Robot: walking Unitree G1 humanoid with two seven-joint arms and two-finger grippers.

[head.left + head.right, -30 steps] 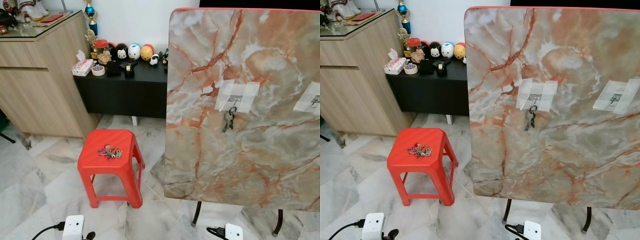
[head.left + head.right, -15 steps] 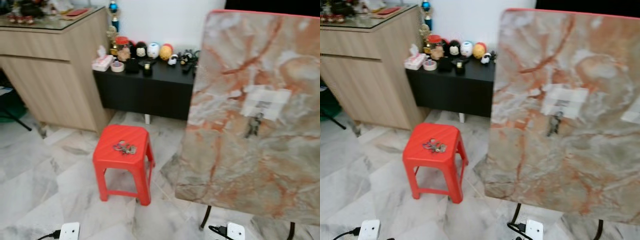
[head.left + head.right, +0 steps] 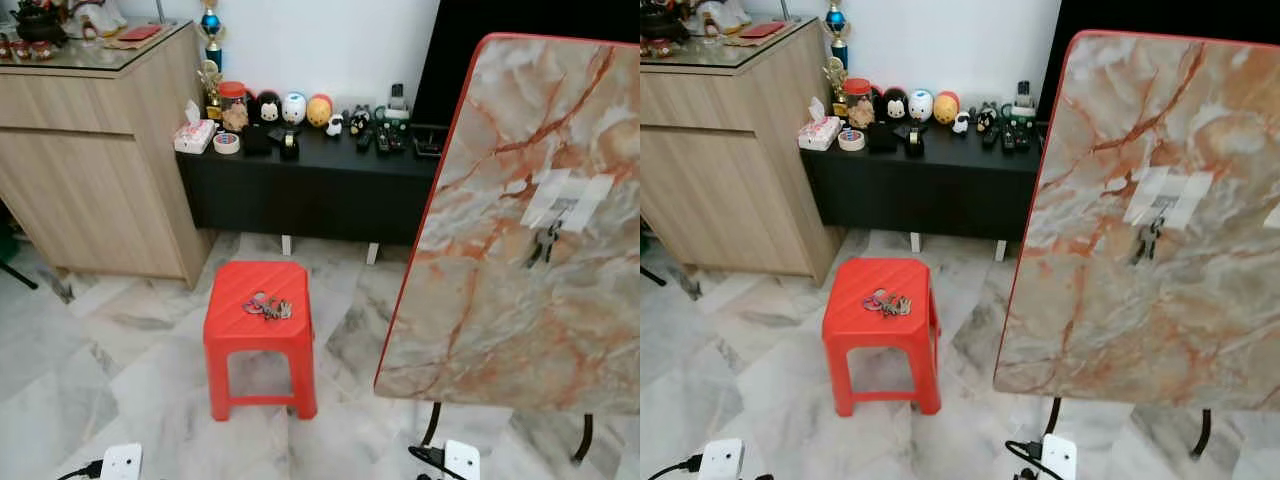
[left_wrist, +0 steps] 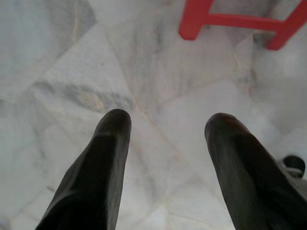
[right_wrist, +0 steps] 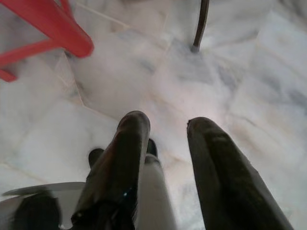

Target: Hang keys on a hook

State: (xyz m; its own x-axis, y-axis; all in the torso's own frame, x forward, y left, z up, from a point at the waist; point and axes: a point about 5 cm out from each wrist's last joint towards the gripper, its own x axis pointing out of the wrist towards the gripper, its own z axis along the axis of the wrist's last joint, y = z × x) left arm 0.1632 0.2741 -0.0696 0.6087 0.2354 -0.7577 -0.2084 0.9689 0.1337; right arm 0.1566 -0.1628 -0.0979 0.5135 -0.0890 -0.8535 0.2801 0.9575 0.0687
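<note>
Both arms hang low over the marble floor (image 4: 57, 57). The left claw (image 4: 165, 124) is spread wide and holds nothing; the right claw (image 5: 168, 125) is parted too, also empty. A bunch of keys (image 3: 267, 307) lies on the red stool (image 3: 225, 325), and another set (image 3: 543, 243) hangs from a taped hook (image 3: 563, 205) on the upright marbled surface (image 3: 500, 300) (tilted on its stand).

a red plastic stool (image 3: 259, 312) stands on the pale marble floor (image 3: 90, 370), left of the tilted marble board. a bunch of keys (image 3: 267, 307) lies on its seat. far behind, a black cabinet (image 3: 310, 185) carries small figurines (image 3: 294, 107).
</note>
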